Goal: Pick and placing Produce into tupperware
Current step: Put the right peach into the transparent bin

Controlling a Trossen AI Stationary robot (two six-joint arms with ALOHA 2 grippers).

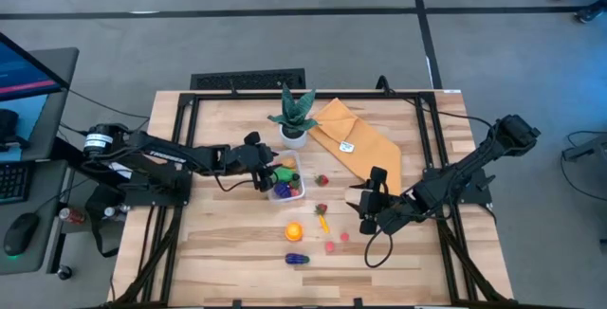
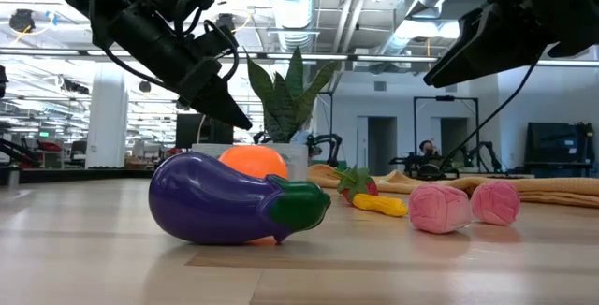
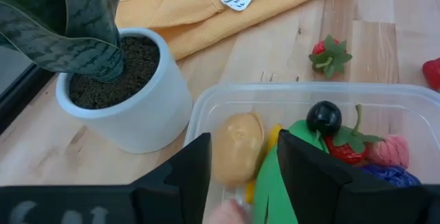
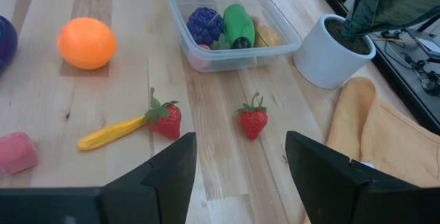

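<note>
Your left gripper (image 1: 266,178) hangs over the near end of the tupperware (image 1: 296,171), beside the plant pot (image 1: 294,136). Its jaws stand narrowly parted, and a tan potato (image 3: 236,146) shows between them, lying in the box with nothing pinched as far as you can tell. The box already holds a green piece (image 4: 238,23), a purple cluster (image 4: 205,23) and more.

Your right gripper (image 1: 369,207) waits with jaws wide and empty, and it is the nearer arm for what lies loose. Straight ahead of it sit two strawberries (image 4: 252,120), with a yellow pepper (image 4: 110,133) beside one, its long axis lying across the gripper's line of approach. The orange (image 1: 294,232) and the eggplant (image 1: 297,259) lie further off toward the table's front edge, and pink pieces (image 1: 331,246) lie between. From the right gripper the box lies beyond the strawberries, toward the left arm.
</note>
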